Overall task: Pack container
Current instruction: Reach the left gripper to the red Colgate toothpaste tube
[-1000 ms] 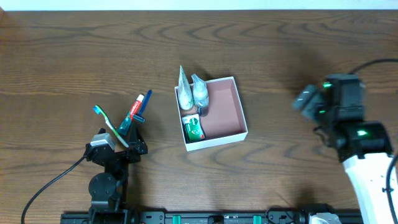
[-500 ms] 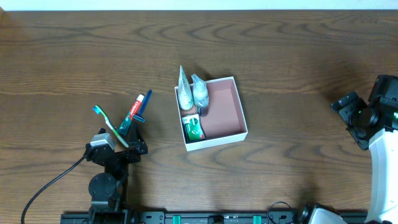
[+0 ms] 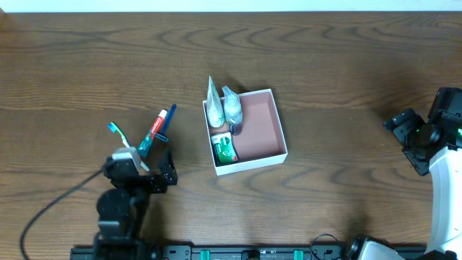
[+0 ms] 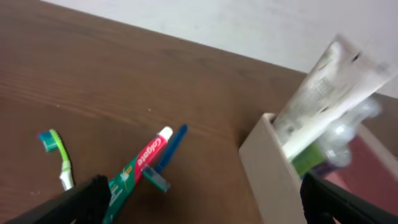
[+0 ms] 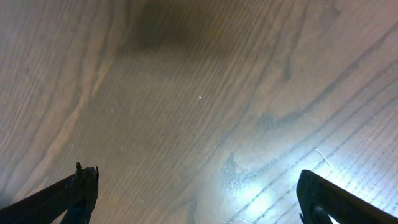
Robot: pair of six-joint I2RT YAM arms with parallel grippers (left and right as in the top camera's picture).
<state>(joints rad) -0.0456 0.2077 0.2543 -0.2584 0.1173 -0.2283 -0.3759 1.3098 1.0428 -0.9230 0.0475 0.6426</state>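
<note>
Sitting at the middle of the table [image 3: 346,65], the container [image 3: 261,124] carries tubes [image 3: 214,110] along its left wall, toothpaste [image 3: 157,126] and a toothbrush [image 3: 123,141] lie before the wide-open, empty left gripper [image 3: 153,165] near the front edge, and the right gripper [image 5: 198,186] gapes empty by the right edge.

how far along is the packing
Done: a white tube, a clear bottle and a green packet sit in the shallow white cardboard box. In hand: nothing; left fingers and right fingers stand open. Left: red toothpaste tube, green toothbrush, blue razor outside it.
</note>
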